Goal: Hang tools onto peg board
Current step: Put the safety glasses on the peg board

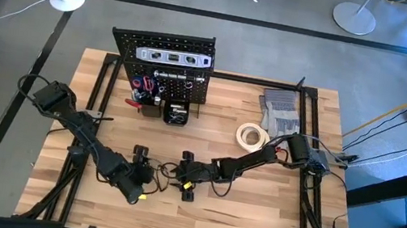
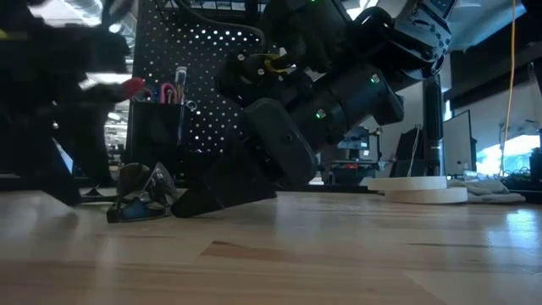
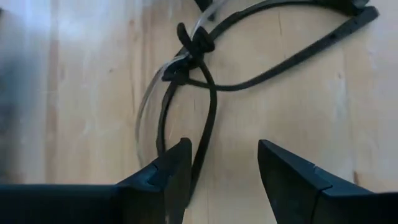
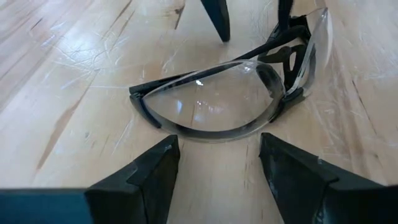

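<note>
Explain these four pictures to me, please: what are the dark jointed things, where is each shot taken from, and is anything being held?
Those are two robot arms at a wooden table. One picture looks straight down, one looks level across the tabletop, and two come from cameras on the arms' wrists. The left gripper and right gripper both stand open, low over the table, on either side of a pair of safety glasses lying on the wood. Neither holds anything. At the back stands a black peg board with a silver bar level hanging on it and red-handled tools in a bin. A white tape roll and grey gloves lie to the right.
</note>
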Controlling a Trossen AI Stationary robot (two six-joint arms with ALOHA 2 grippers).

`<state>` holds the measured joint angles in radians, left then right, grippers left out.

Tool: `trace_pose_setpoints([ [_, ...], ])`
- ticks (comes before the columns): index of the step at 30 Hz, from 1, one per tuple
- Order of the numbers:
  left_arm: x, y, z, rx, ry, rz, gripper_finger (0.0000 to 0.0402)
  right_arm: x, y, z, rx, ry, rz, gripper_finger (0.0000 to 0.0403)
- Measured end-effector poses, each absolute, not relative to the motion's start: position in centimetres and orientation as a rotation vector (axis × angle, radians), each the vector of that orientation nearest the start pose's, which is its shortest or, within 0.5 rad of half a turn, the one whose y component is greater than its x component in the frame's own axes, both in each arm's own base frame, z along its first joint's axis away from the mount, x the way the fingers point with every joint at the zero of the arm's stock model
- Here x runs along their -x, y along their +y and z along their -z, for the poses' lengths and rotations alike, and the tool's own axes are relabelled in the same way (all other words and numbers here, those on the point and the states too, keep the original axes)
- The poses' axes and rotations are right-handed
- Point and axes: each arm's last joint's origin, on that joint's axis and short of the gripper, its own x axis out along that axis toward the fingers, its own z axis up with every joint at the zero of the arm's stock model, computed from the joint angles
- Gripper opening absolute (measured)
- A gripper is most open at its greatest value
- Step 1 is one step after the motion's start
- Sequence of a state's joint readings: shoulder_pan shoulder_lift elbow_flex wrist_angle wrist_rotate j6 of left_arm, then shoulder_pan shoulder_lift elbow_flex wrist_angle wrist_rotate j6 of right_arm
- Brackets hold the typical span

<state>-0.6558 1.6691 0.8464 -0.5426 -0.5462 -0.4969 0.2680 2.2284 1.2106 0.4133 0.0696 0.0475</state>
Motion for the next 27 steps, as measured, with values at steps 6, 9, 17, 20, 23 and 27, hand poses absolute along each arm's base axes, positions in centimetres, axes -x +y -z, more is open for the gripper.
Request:
trace_pose_setpoints([
  [6, -23.5, -14.0, -12.8, -0.320, 1.069, -0.177, 0.0170, -42.5, 11.5, -8.1, 0.055, 0.600, -0.179, 0.0227],
  [9, -23.5, -13.3, -12.4, -0.282, 1.078, -0.193, 0.0170, -42.5, 11.5, -8.0, 0.055, 0.600, -0.179, 0.0227],
  [17, -23.4, -13.1, -11.9, -0.215, 1.096, -0.149, 0.0129, -42.5, 11.5, -8.0, 0.055, 0.600, -0.180, 0.0227],
  [20, -23.5, -13.2, -11.8, -0.208, 1.099, -0.136, 0.0081, -42.5, 11.5, -8.0, 0.054, 0.601, -0.182, 0.0227],
  [23, -23.5, -13.2, -11.8, -0.209, 1.108, -0.119, 0.0028, -42.5, 11.5, -8.2, 0.052, 0.603, -0.192, 0.0227],
  [27, -23.5, -13.2, -11.7, -0.188, 1.110, -0.125, 0.0011, -42.0, 11.4, -9.4, 0.064, 0.655, -0.197, 0.0227],
])
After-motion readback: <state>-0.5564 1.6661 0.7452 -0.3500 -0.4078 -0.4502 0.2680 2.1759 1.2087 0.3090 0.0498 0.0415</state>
